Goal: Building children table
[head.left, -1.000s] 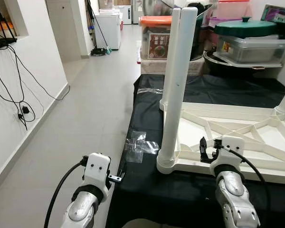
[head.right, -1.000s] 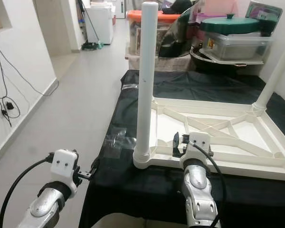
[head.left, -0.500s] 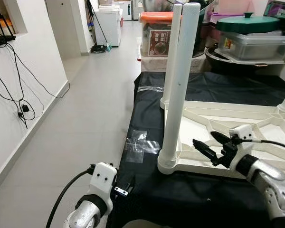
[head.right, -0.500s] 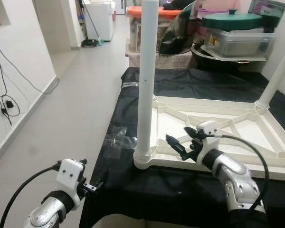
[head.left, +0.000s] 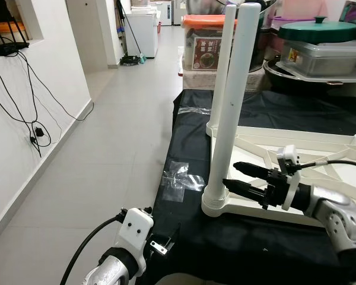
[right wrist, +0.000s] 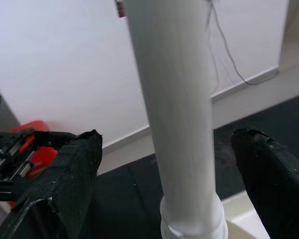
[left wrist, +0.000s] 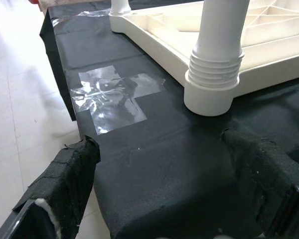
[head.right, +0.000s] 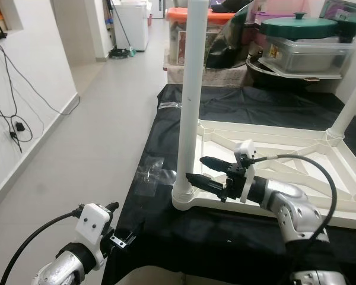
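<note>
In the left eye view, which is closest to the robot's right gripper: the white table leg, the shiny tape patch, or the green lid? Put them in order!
From the right gripper:
1. White table leg, just ahead of its open jaws.
2. Tape patch, beyond the leg on the black cloth.
3. Green lid, far back.

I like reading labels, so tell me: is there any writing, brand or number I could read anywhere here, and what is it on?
None can be read.
Label on the box under the orange lid: a picture and printing, too blurred to read.
Sticker on the clear container below the green lid: too small to read.
White table leg, black cloth: no writing visible.
</note>
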Robot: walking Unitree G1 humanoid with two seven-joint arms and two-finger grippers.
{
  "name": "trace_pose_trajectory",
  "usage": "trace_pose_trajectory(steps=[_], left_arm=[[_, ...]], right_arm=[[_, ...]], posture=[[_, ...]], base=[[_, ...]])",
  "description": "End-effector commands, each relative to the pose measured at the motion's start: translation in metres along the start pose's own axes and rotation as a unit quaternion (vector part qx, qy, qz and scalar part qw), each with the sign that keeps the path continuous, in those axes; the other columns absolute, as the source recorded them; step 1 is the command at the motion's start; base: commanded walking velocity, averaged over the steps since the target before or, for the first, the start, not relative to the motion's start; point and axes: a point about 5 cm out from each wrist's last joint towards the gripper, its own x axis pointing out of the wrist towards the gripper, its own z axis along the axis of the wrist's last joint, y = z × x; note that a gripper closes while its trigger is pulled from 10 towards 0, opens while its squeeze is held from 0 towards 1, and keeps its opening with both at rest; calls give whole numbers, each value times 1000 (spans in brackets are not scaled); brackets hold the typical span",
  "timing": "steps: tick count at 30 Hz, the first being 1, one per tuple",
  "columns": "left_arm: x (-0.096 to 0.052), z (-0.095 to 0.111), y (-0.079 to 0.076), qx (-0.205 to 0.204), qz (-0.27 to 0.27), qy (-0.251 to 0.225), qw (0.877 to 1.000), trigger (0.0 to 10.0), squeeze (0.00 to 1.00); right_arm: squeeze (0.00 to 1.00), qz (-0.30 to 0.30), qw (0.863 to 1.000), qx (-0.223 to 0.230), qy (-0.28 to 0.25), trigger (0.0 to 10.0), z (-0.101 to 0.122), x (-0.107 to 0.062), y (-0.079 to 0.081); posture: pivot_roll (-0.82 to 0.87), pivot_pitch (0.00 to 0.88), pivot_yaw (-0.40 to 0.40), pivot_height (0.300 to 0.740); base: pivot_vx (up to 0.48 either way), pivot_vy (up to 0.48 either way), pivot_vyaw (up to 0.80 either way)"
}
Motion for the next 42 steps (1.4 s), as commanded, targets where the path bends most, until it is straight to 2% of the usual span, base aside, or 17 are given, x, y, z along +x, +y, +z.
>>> trace_pose_trajectory(steps=[1,13,17,24,29,42], left_arm=[[-2,1,-1,8,1,1,1000,10000,0],[-2,1,0,11,4,-1,1000,10000,0],[-2,2,-1,11,5,-1,1000,10000,0],[-2,2,-2,10,6,-1,1000,10000,0],[-1,1,-2,9,6,0,1000,10000,0],[-1,0,-3,8,6,2,1000,10000,0]], right_arm=[[0,7,1000,-8,3,10000,0,7,-2],[0,23,1000,-18,4,10000,3,19,-5],[0,46,998,-30,-5,10000,9,33,-6],[0,58,998,-37,-8,10000,11,42,-6],[0,61,997,-47,-18,10000,14,57,-7],[0,57,997,-54,-28,10000,13,62,-10]], posture=[[82,19,-34,740],[88,24,-39,740],[92,26,-45,740],[95,28,-48,740],[96,31,-50,740],[94,29,-52,740]], base=[[0,0,0],[0,0,0],[0,0,0],[0,0,0],[0,0,0],[0,0,0]])
